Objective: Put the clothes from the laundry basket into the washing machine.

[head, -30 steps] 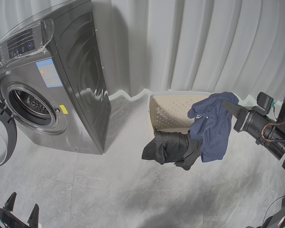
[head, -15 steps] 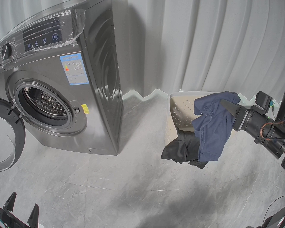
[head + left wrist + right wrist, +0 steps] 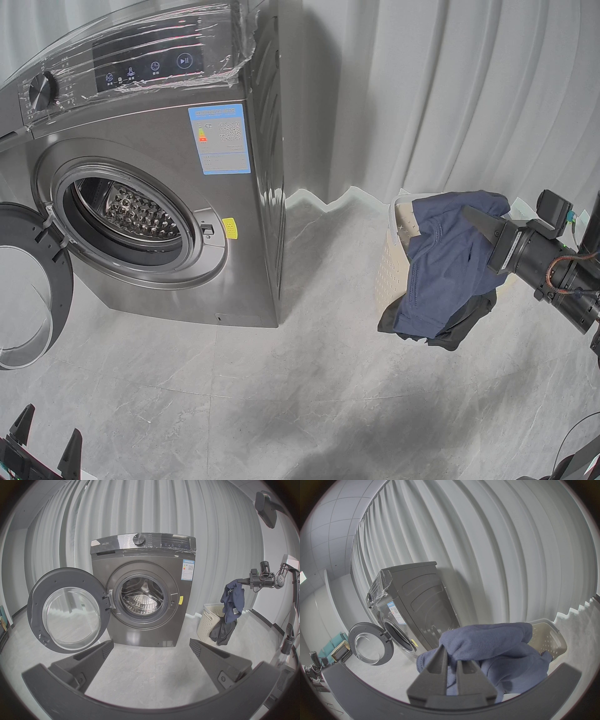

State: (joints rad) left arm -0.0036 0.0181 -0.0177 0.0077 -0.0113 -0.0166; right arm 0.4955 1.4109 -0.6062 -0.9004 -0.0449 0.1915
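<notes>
Right gripper [image 3: 470, 214] holds the navy garment [image 3: 445, 269] up at the laundry basket [image 3: 389, 275].
We see its fingers pinched on the cloth, and a dark garment [image 3: 465, 322] draped over the basket rim. The washing machine [image 3: 187, 200] door [image 3: 28, 294] is open. Left gripper [image 3: 47, 431] fingers are wide and empty.

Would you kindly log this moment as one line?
right gripper: shut on navy blue garment, above cream plastic laundry basket | dark grey garment: draped over basket rim | left gripper: open | grey washing machine: door open
</notes>
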